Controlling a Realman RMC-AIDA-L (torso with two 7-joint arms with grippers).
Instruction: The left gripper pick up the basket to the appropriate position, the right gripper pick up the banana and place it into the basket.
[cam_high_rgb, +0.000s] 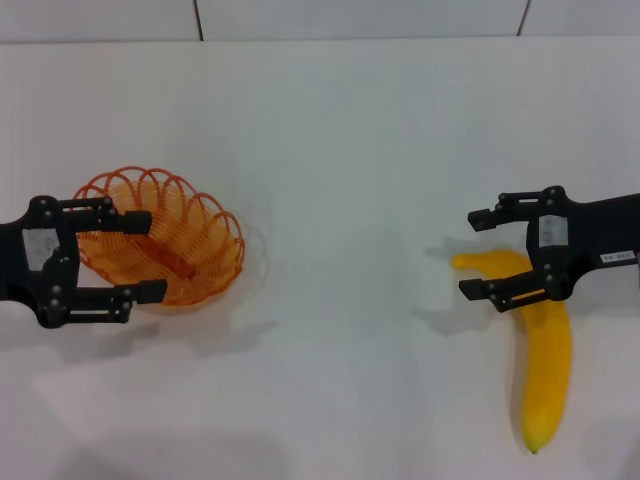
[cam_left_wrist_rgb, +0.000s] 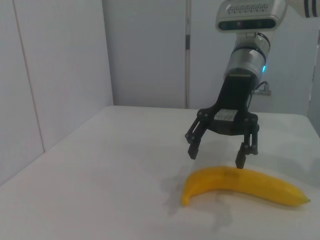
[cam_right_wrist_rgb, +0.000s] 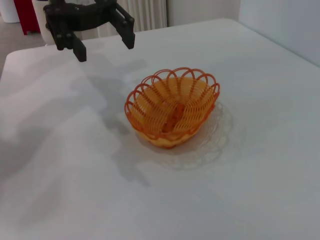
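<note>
Left gripper (cam_high_rgb: 140, 256) hovering spread wide, basket (cam_high_rgb: 170, 240) sitting on worktop (cam_high_rgb: 350, 150) just ahead, untouched. Right gripper (cam_high_rgb: 478, 253) hanging spread above banana (cam_high_rgb: 545, 365), banana's curved end lying beneath its fingertips.

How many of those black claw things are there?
2. The left gripper hangs open above the orange basket on the robot's left side. The right gripper hangs open above the banana on its right. None seems hidden.
</note>
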